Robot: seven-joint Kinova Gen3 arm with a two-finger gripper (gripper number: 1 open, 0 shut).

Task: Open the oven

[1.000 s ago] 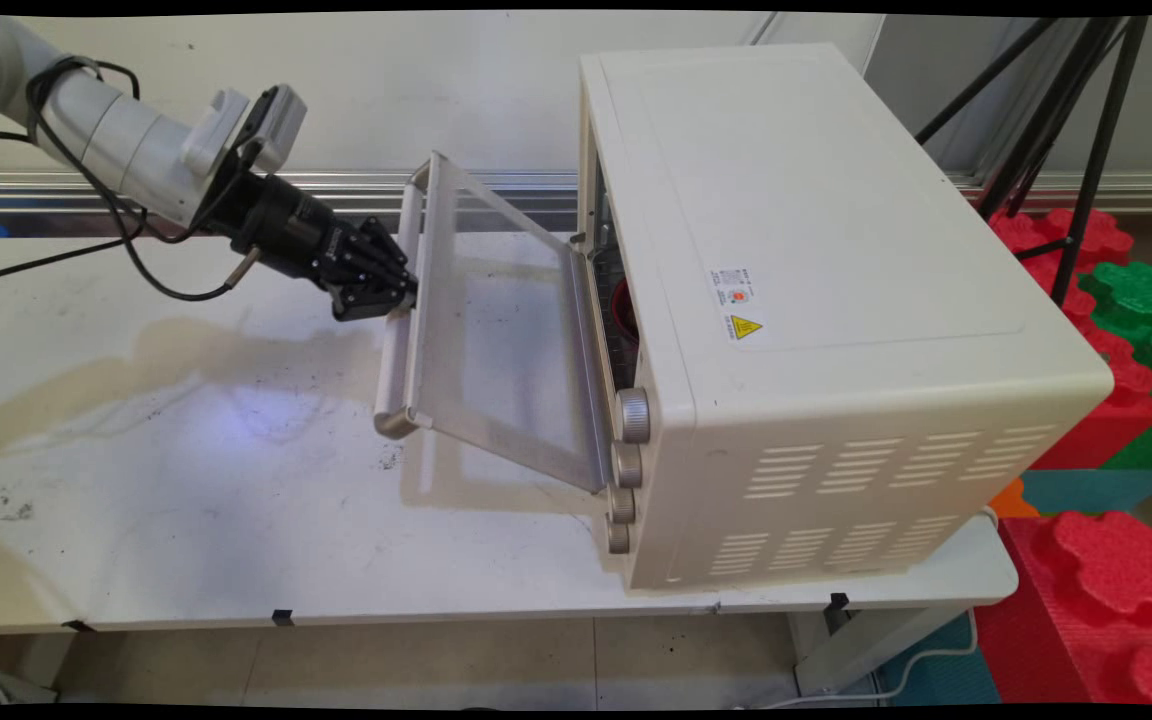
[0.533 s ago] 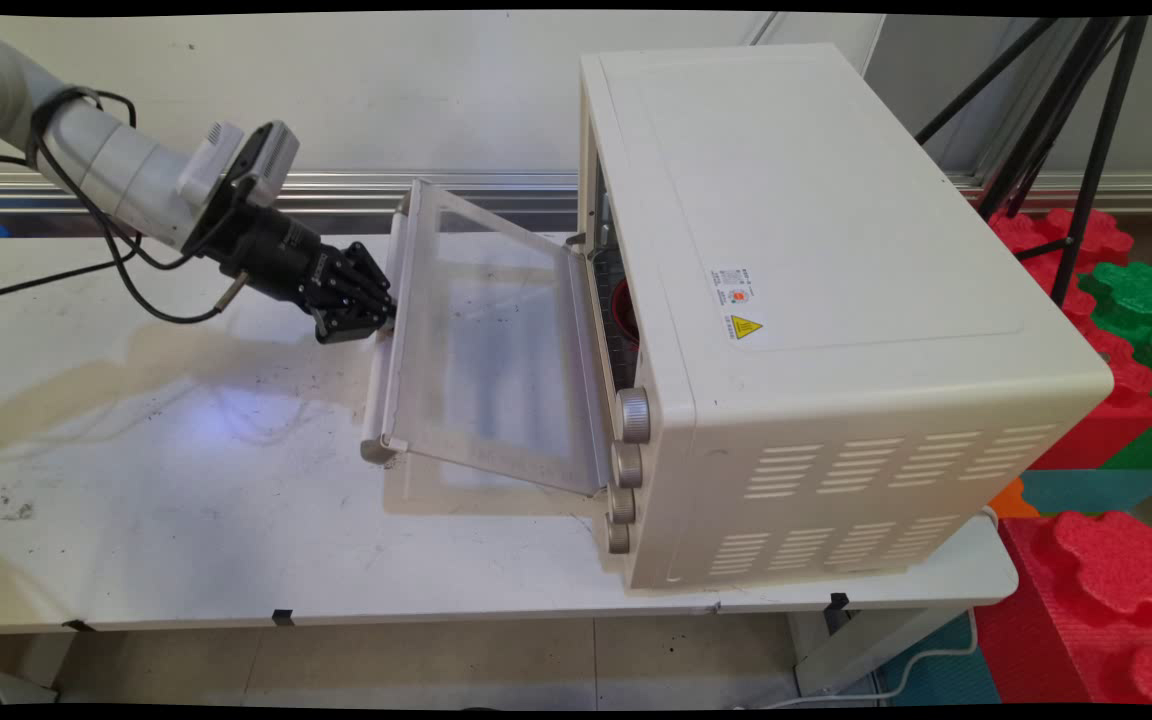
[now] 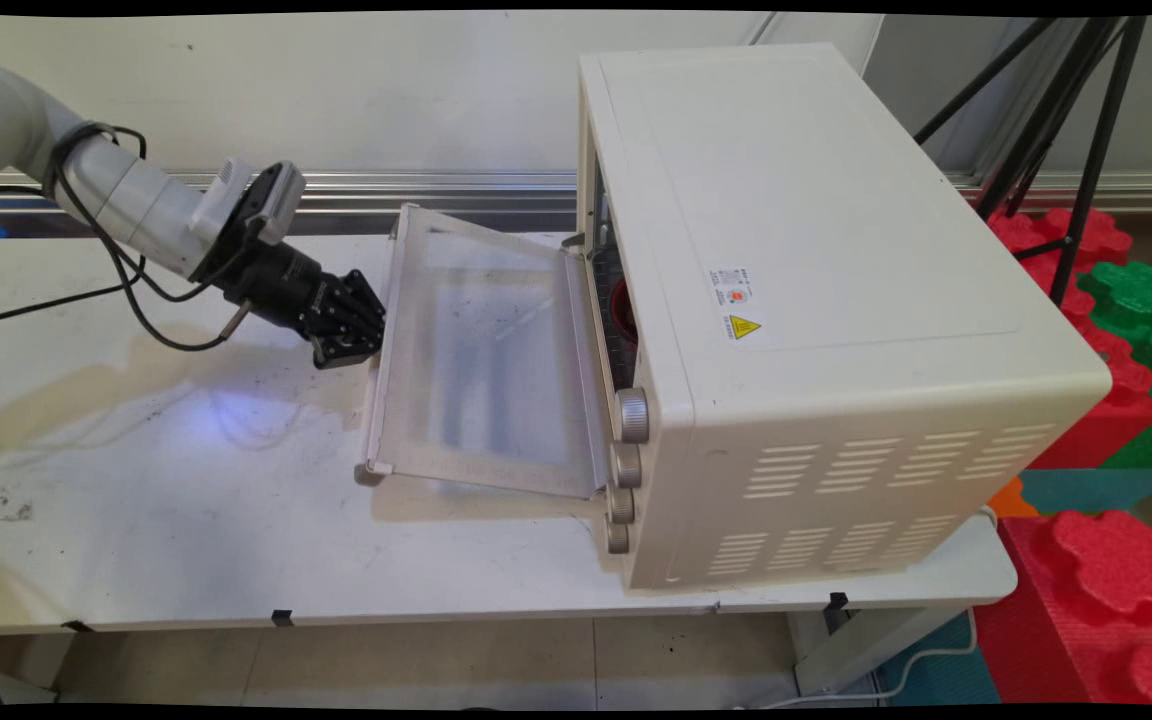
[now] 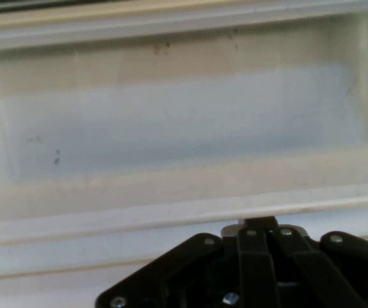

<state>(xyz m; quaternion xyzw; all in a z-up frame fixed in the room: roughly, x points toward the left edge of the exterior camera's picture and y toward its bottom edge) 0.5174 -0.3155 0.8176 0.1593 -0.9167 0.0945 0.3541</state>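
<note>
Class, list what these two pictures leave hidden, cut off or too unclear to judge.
- Red thing inside the oven: main view, mostly hidden by the oven's front frame; cannot be identified.
- End effector fingertips: main view, hidden at the door edge; hand view, covered by the black linkage.
- Door handle: main view, largely under the door.
- Warning sticker: too small to read.

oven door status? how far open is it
Mostly done: the glass door of the toaster oven is swung down, nearly flat above the table. In hand: the gripper is at the door's handle. Left: the last bit of travel, then letting go.
</note>
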